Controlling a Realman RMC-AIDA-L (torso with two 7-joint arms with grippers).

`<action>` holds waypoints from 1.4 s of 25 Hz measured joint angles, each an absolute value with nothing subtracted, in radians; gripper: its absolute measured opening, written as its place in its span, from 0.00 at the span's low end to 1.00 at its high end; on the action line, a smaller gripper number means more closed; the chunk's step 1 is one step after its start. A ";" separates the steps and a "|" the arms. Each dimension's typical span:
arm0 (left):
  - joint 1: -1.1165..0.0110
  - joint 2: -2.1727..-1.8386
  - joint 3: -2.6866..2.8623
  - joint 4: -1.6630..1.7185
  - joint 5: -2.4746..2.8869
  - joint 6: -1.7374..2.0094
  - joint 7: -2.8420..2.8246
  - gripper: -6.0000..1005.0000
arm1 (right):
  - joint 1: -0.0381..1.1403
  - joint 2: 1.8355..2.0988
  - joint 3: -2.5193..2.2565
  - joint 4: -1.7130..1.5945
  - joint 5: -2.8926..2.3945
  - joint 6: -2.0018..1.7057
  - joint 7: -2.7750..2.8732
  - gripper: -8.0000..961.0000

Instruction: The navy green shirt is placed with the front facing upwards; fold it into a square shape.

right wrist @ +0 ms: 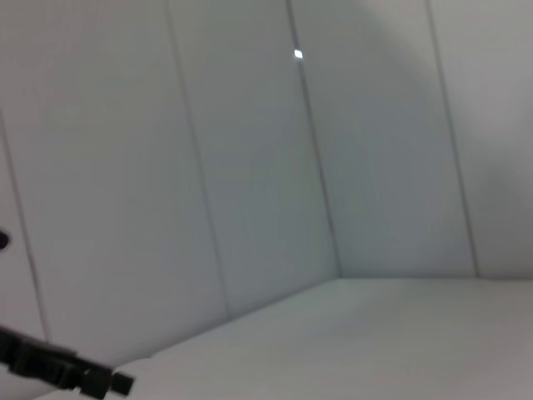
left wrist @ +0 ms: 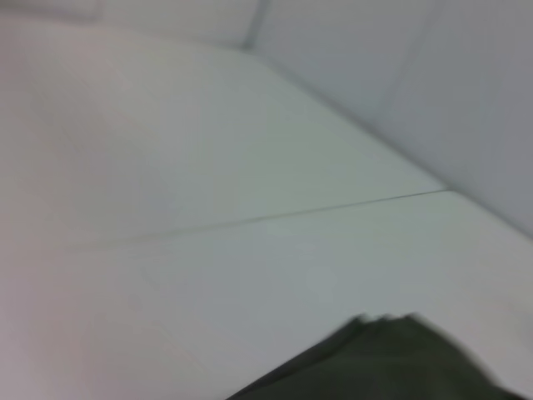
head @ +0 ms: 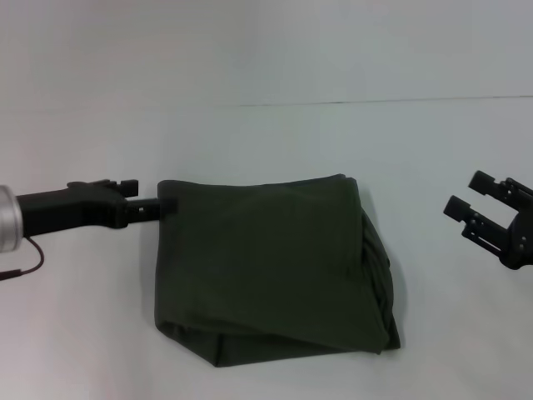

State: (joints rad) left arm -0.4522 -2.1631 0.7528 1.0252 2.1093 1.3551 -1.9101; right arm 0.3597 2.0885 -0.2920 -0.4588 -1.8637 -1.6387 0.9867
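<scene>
Left gripper (head: 163,205) reaches in horizontally from the left side of the head view, and we see its dark fingertips meeting the upper left corner of the navy green shirt (head: 271,267); the fingers are open at that corner of fabric, with a gap visible between them, though the tips blend with the dark cloth. Our left arm's black body and silver wrist collar extend toward the left edge of that view, with a thin dark cable hanging below the collar. Right gripper (head: 465,195) hangs well apart from the shirt at the right side of the head view, its two black fingers spread with white surface showing between them, and it holds nothing. We see the shirt lying on the white table (head: 266,142) near the centre of the head view, already folded into a roughly square block. Its top surface is plain dark olive with no lettering showing. Its right side shows stacked, curved fold layers, and its lower edge shows a doubled layer running from the lower left corner to the lower right corner. In the left wrist view only a dark corner of the shirt (left wrist: 391,362) appears against the table. The right wrist view shows pale wall panels, the table and a black part of the robot.
</scene>
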 joint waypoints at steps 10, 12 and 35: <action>-0.308 -2.176 0.630 0.974 1.866 1.763 -1.188 0.93 | 0.361 2.089 -0.465 -0.485 -1.868 -1.768 0.838 0.69; -0.279 -2.176 0.595 0.928 1.860 1.794 -1.078 0.93 | 0.352 2.091 -0.514 -0.473 -1.869 -1.747 0.833 0.69; -0.223 -2.174 0.371 0.651 2.156 1.654 -0.892 0.93 | 0.245 2.088 -0.584 -0.349 -1.893 -1.470 0.778 0.69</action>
State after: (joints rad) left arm -0.2233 -2.1741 0.3708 0.6508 2.1565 1.6541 -0.8918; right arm 0.2450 2.0877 -0.5836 -0.3491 -1.8934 -1.4702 0.7781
